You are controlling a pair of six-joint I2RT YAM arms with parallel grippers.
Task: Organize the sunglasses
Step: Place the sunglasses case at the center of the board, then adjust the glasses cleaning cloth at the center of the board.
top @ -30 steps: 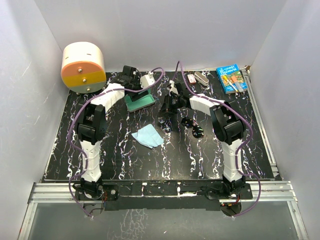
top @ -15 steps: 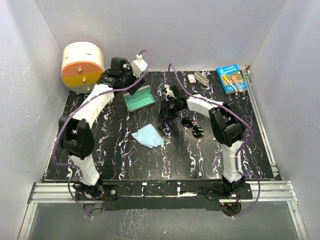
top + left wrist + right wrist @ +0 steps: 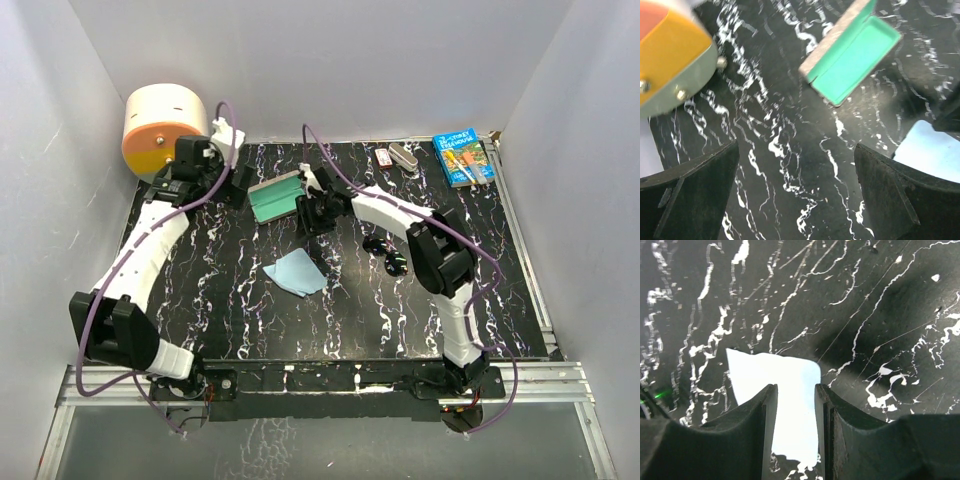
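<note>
The black sunglasses (image 3: 386,252) lie on the black marbled table (image 3: 450,300), right of centre, touched by neither gripper. The open grey-brown case (image 3: 276,198) with teal lining lies at the back middle; it also shows in the left wrist view (image 3: 852,56). My left gripper (image 3: 232,188) is wide open and empty, high over bare table between the drum and the case. My right gripper (image 3: 320,222) hangs just right of the case and left of the sunglasses. Its jaws stand a narrow gap apart with nothing between them, above the light-blue cloth (image 3: 775,385).
A cream and orange drum (image 3: 165,132) stands at the back left, near my left gripper. The cloth (image 3: 297,271) lies at the table's centre. A blue book (image 3: 463,157) and small items (image 3: 398,156) sit at the back right. White walls enclose the table.
My left arm has swung left, away from the case towards the drum. My right gripper has moved left from beside the sunglasses to the case's right end. The sunglasses have not moved.
</note>
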